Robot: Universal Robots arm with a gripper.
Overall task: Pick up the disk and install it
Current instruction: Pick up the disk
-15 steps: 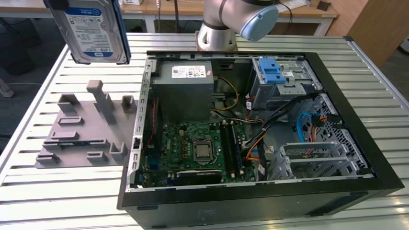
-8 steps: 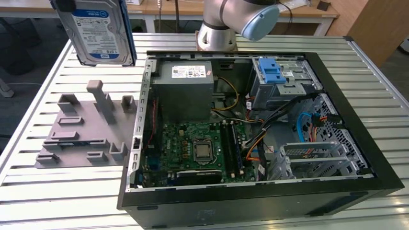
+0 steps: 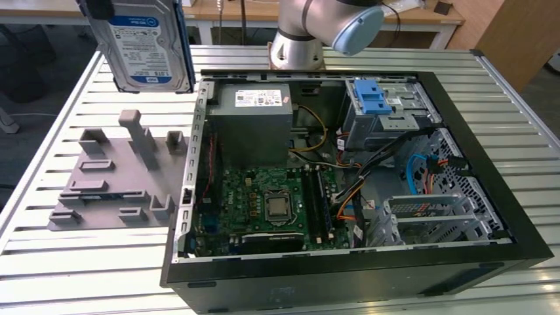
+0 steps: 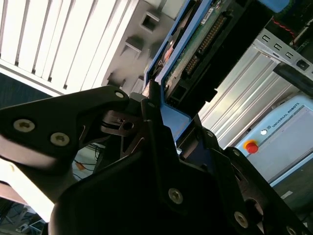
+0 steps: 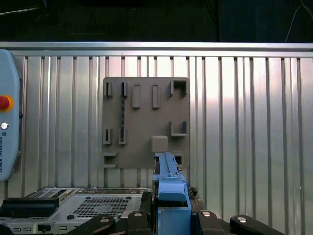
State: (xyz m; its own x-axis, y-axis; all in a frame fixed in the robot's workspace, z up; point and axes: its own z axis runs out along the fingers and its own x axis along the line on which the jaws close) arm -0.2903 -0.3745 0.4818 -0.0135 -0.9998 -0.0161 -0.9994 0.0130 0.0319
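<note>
One disk (image 3: pixel 144 46) hangs on edge at the upper left of the exterior view, high above the grey fixture plate (image 3: pixel 114 190) and outside the open computer case (image 3: pixel 350 282). The gripper (image 5: pixel 171 196) has its jaws closed on the disk's blue-railed edge, as the first wrist view shows. The hold looks narrow, so a tilt or slip could drop the disk onto the slatted table (image 3: pixel 52 262). Loose cables (image 3: pixel 385 177) beside the blue-latched cage (image 3: pixel 385 105) could snag it, and skewed rails might jam.
</note>
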